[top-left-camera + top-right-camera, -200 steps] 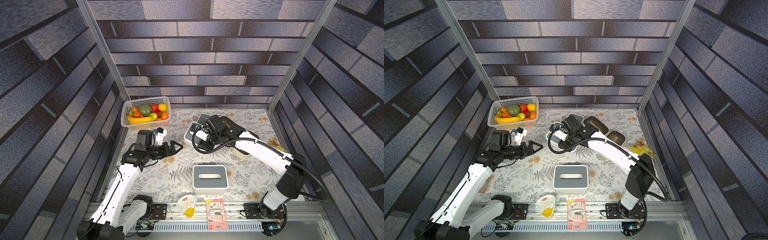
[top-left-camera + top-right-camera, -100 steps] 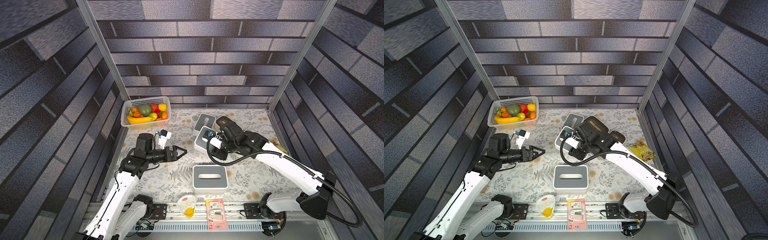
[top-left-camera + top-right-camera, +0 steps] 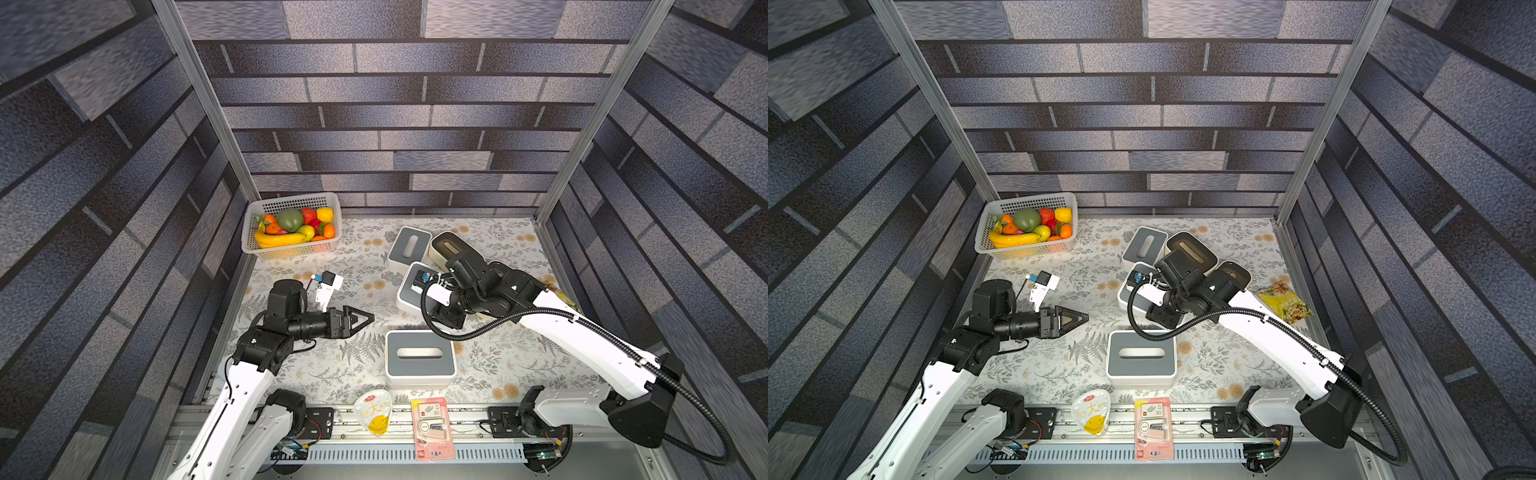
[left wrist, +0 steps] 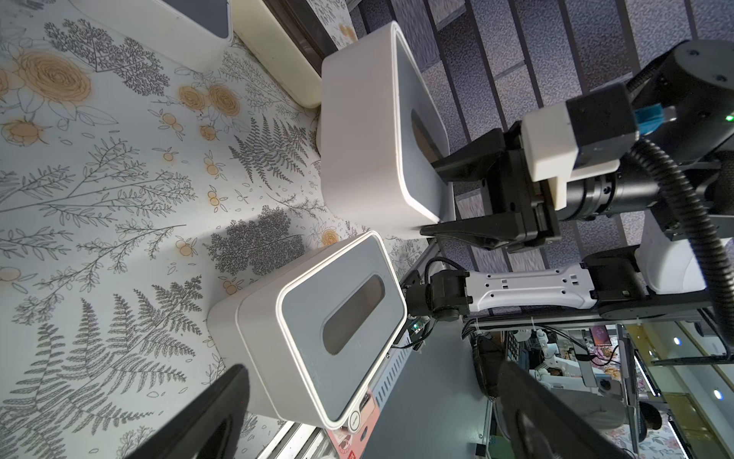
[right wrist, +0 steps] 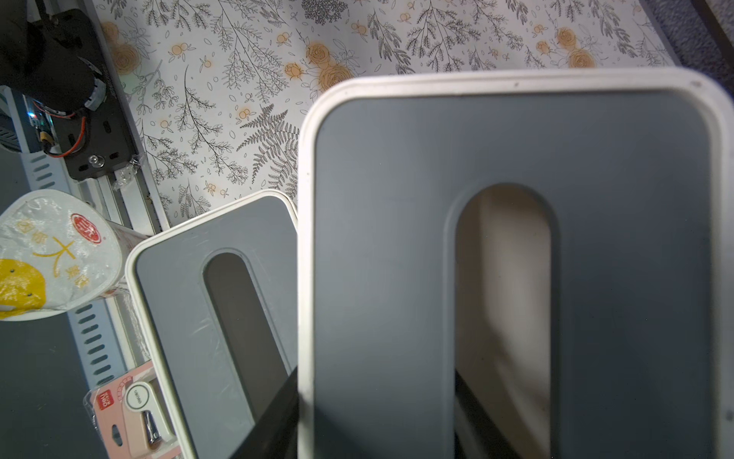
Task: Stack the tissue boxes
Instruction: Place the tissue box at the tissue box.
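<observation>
On the front rail lie one white sealed cup (image 3: 372, 411) with a yellow face and one pink blister pack (image 3: 432, 428). Just behind them, the near grey-lidded box (image 3: 419, 368) sits flat on the floral cloth (image 3: 324, 374), slot up. Five tissue boxes show in all: three grey-lidded and two brown-lidded.

Left of the near one, the left gripper (image 3: 368, 318) hovers over the cloth, its jaws spread wide and empty. Behind the near box, the right gripper (image 4: 428, 196) is clamped on the lifted grey-lidded box (image 4: 359, 135). One finger goes into the oval slot, the other presses the outer side wall, and the box hangs clear of the cloth.

Farther back, the far grey-lidded box (image 3: 399, 249) rests on the cloth with a brown-lidded box (image 3: 1192, 249) just beside it on the right. A second brown-lidded box (image 3: 1235, 272) shows partly behind the right arm. One yellow snack bag (image 3: 1285, 305) lies by the right wall. In the far left corner stands one white fruit basket (image 3: 291, 251).
</observation>
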Robot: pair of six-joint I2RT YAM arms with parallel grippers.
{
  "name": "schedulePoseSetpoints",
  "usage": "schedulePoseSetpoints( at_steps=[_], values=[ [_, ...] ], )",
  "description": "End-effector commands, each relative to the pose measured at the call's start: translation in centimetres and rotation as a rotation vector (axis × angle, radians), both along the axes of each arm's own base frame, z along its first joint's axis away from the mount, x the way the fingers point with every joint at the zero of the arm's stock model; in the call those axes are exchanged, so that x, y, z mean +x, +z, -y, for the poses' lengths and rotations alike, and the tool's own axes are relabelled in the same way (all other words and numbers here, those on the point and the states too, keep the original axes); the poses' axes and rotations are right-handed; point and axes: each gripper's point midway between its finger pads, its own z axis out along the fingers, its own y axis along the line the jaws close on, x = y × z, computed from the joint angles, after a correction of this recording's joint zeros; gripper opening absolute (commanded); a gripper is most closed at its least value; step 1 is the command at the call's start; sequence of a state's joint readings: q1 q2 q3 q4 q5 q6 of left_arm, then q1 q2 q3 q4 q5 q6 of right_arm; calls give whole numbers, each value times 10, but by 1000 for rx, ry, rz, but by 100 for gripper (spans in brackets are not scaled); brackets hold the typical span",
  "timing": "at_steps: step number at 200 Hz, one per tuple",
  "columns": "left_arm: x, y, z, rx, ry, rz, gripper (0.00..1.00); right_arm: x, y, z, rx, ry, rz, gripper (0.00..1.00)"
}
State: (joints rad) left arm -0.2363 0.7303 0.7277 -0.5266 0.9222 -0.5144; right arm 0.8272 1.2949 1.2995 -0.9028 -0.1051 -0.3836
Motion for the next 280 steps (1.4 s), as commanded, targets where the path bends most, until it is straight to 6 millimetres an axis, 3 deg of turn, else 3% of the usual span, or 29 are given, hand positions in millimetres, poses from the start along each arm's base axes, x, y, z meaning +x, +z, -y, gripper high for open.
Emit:
schedulePoseSetpoints(
  at_steps=[1,47,120,160,230,280],
  values=[
    [-6,-4,4,-43,-7,-62,100,-8,10,9,9,11,30,45],
    [-20,-18,-1,-23,17,-125,100,-24,18,18,21,42,15,45],
    [-32,-4,6,-85,-46,-95,100,-53,13,21,49,152,-48,45],
    [-41,-16,-1,-43,6,-211,100,-60,19,22,64,181,-52,44],
    [-46,-22,0,-38,-25,-227,100,-77,27,13,126,300,-51,44],
    [-53,-15,3,-77,-78,-185,100,-90,27,9,141,365,-67,44]
  ],
)
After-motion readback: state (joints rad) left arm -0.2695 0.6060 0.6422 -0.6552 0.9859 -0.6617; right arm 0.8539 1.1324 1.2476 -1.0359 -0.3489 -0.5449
